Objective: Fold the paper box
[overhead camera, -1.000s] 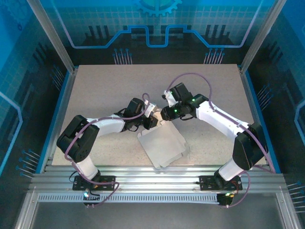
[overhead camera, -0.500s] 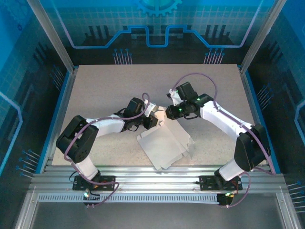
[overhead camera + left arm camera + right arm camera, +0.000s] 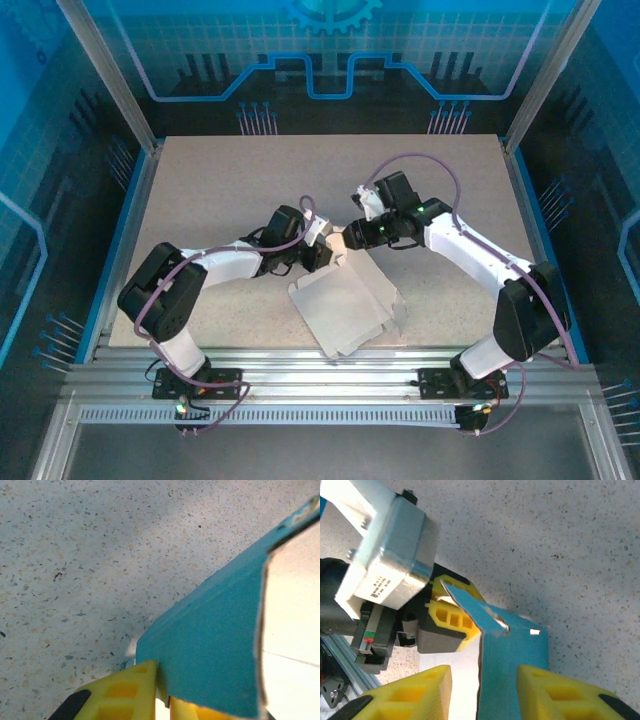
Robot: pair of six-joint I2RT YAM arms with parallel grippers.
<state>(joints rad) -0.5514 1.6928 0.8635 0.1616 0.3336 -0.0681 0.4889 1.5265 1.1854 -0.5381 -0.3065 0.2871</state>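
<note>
The paper box (image 3: 345, 305) lies white-grey side up near the table's front middle, its side flaps raised. My left gripper (image 3: 321, 256) is at its far left corner. In the left wrist view the yellow jaws of that left gripper (image 3: 163, 682) are shut on a bright blue upright flap (image 3: 215, 650). My right gripper (image 3: 349, 238) is just right of it at the same far edge. In the right wrist view the right gripper (image 3: 482, 680) is open, and a blue flap (image 3: 515, 655) stands between its fingers (image 3: 415, 692), close to the right one. The left gripper's fingers (image 3: 451, 616) show behind the flap.
The speckled table (image 3: 220, 190) is bare round the box, with room at the back and on both sides. A metal frame rail (image 3: 330, 360) runs along the near edge, and blue enclosure walls (image 3: 330, 60) stand round the table.
My right gripper has opened wider on the far flap and shifted slightly right. The box's right side flap has spread outward. The left gripper has kept its grip.
</note>
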